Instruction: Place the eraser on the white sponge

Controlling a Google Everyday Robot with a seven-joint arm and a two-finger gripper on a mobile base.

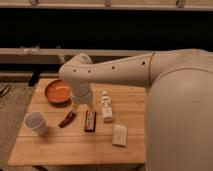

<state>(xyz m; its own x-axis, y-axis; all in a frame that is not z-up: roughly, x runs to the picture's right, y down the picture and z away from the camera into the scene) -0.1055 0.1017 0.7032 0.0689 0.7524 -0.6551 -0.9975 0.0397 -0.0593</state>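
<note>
The eraser (90,120), a dark flat bar with reddish edges, lies on the wooden table (60,145) near the middle. The white sponge (119,134), a cream block, lies to its right and nearer the front edge, apart from it. My gripper (80,105) hangs from the white arm just above and behind the eraser, between it and the red chili-shaped item (67,119).
An orange bowl (58,92) sits at the back left. A white cup (36,123) stands at the left. A white ridged bottle-like object (106,107) lies right of the eraser. My arm's large white body (180,110) covers the table's right side.
</note>
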